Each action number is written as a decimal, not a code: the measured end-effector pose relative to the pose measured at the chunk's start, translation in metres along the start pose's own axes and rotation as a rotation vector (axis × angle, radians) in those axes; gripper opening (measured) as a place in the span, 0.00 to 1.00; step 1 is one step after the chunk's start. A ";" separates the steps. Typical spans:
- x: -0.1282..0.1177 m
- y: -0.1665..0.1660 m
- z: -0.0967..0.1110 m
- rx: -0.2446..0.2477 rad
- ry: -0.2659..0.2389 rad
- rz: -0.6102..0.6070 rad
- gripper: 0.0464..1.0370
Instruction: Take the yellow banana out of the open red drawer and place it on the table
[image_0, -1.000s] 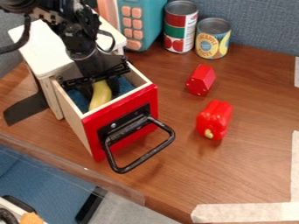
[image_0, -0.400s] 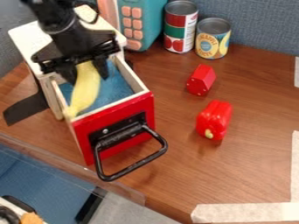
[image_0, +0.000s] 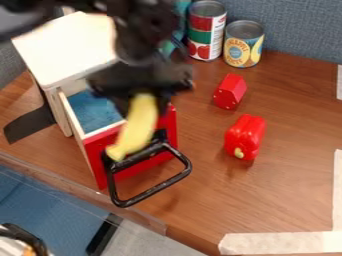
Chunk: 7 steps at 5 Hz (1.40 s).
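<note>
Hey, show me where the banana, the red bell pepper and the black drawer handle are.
Banana (image_0: 139, 126): camera view, middle of its yellow body.
Red bell pepper (image_0: 246, 135): camera view, middle of its side.
Black drawer handle (image_0: 157, 189): camera view, its long outer bar.

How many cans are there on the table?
2: the taller can at the back by the blue-grey partition, and the shorter can just right of it. The arm could hide another.
</note>
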<state>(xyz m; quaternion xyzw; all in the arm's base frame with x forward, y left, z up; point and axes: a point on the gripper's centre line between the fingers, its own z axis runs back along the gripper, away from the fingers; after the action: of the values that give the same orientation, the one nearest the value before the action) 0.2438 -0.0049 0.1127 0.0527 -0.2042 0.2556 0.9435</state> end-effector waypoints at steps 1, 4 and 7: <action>-0.016 -0.030 -0.004 -0.018 0.042 -0.069 0.51; -0.050 -0.092 -0.052 -0.029 0.174 -0.169 0.51; -0.085 -0.119 -0.066 -0.056 0.208 -0.253 0.58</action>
<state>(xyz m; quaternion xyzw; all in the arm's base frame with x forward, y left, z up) 0.2602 -0.1331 0.0181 0.0248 -0.1043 0.1332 0.9853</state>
